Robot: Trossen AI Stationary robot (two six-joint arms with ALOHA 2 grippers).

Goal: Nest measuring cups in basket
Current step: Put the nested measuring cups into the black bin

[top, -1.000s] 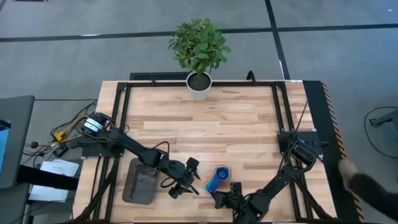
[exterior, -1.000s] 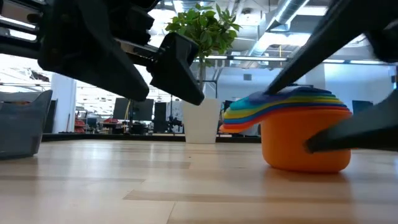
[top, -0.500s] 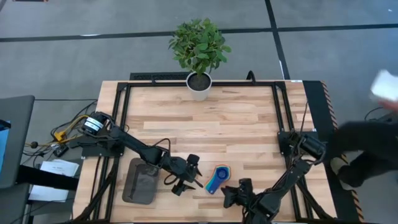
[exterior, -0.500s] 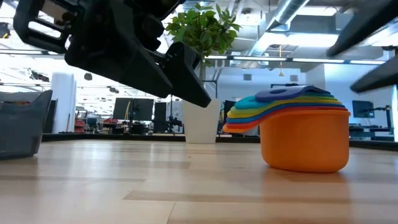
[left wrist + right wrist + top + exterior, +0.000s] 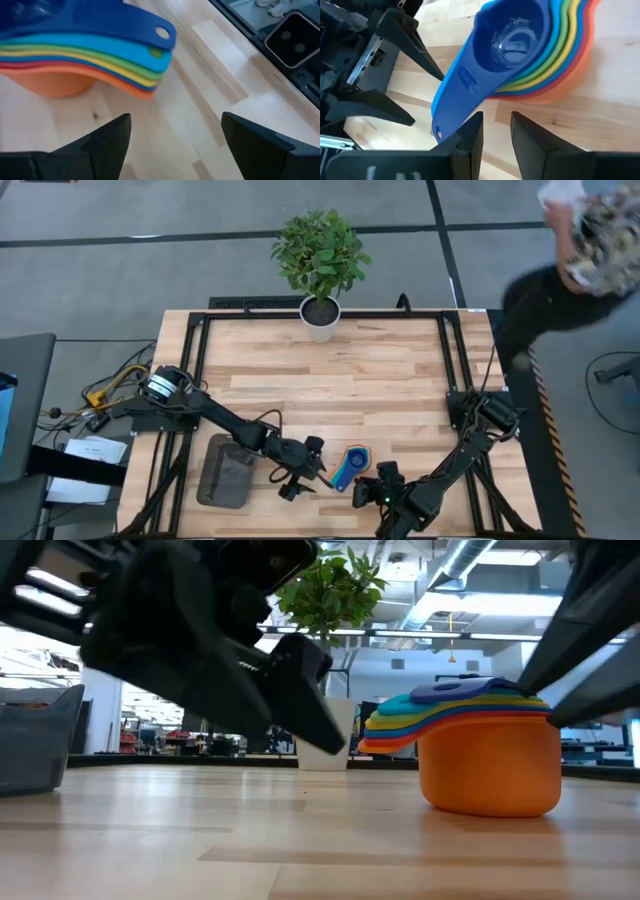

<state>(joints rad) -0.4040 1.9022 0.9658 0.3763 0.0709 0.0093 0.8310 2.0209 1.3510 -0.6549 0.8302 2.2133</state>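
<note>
Several measuring cups [image 5: 350,465] sit nested in one stack on the table, orange at the bottom [image 5: 490,765] and dark blue on top [image 5: 510,40]. Their handles fan out toward my left gripper [image 5: 175,145]. That gripper [image 5: 305,470] is open, just left of the stack, and the handle tips [image 5: 150,55] lie ahead of its fingers. My right gripper [image 5: 496,132] hovers above the stack's near side [image 5: 372,483] with a narrow gap and nothing in it. The dark grey basket [image 5: 228,470] rests flat on the table, left of the left gripper.
A white plant pot [image 5: 320,320] stands at the table's far edge. A black frame [image 5: 200,350] runs around the tabletop. The basket's wall [image 5: 40,740] shows at the left of the low view. A person [image 5: 580,250] moves beyond the table's far right corner.
My right gripper has risen from beside the orange cup and now hangs above the stack's near side, tipped differently. My left gripper has sunk a little and moved toward the stack's handles. The stack has stayed in place. The person has moved along the table's right side.
</note>
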